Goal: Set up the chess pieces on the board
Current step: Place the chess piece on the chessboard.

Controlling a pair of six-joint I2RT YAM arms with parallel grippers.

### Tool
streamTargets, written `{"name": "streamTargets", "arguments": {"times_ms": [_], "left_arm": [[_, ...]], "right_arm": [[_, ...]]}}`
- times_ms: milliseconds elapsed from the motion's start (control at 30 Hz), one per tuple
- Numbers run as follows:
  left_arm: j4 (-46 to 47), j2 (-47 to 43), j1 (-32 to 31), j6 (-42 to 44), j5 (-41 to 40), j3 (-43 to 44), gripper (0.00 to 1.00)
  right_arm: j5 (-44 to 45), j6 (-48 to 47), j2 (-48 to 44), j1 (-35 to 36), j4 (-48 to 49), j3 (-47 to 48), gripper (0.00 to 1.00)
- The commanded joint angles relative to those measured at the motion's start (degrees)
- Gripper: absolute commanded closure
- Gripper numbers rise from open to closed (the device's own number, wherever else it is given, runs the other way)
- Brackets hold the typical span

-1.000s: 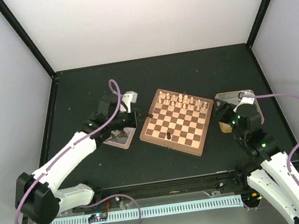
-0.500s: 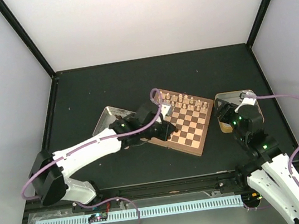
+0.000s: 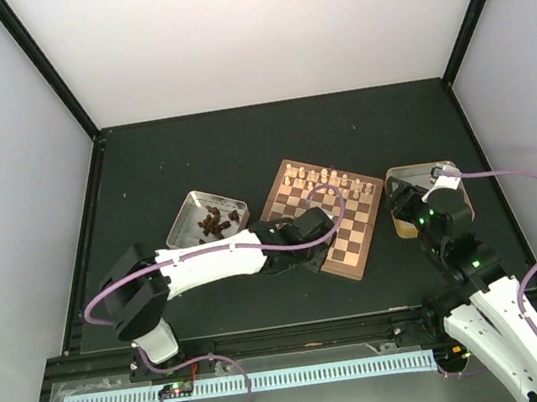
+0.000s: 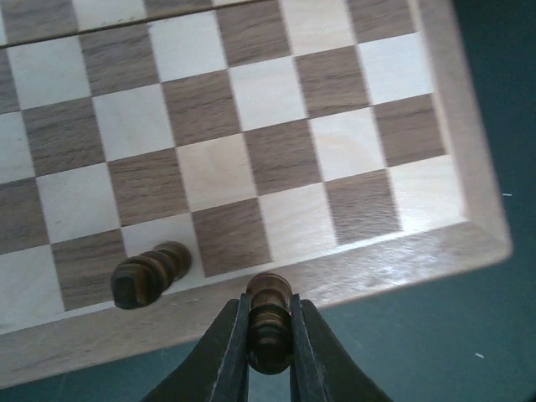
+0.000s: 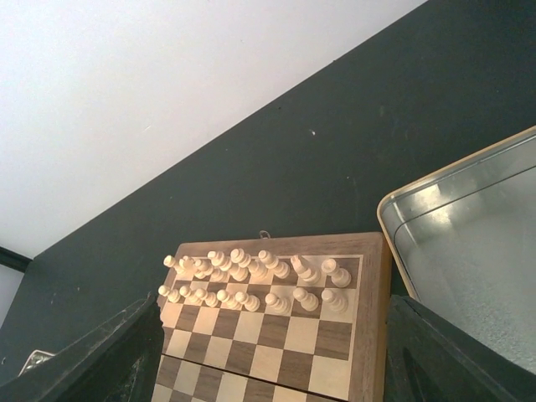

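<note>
held chessman [image 4: 270, 325]: dark brown turned wood with a banded grain, bottom centre of the left wrist view, over the board's near rim. Its lower end shows beyond the fingertips; can't tell if it touches the rim.
second chessman [image 4: 151, 276]: same dark banded wood, lower left of that view on the last row of squares, near the held one but apart. Upright or lying, can't tell.
board [image 4: 469, 180]: tan and brown wood-grain checks with a thick plain rim; upper and left parts cut off in this view. Centre of the top view [image 3: 355, 241].
left jaws: clenched on the held chessman.
loose dark chessmen [image 3: 211, 224]: small heap in the left tray [image 3: 181, 217]; shapes too small to make out.
cream chessmen [image 5: 251, 280]: two rows along the board's far edge.
right jaws: spread wide, gripping nothing; only the dark tips show at the bottom corners of the right wrist view.
right tray [image 5: 469, 251]: shiny metal, cut off at right.
table [image 3: 141, 159]: dark, matte.
change: the left arm was over the left tray a second ago and now reaches the board's near edge; the right arm has not moved.
</note>
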Motion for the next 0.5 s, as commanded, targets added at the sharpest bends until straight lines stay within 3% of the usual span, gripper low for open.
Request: {"name": "streamTargets", "arguments": {"times_ms": [0,467], "left_arm": [[-1.0,2.7,-0.2,-1.1,-5.6,2.6,0.91],[-0.2,7.6,-0.2,0.3,-6.9,5.4,0.91]], "right_arm": [[1.7,0.4,-0.4,0.3,-0.7,-0.5,0.26],[0.7,-0.7,0.9,0.3,-0.7,-0.2,0.26]]}}
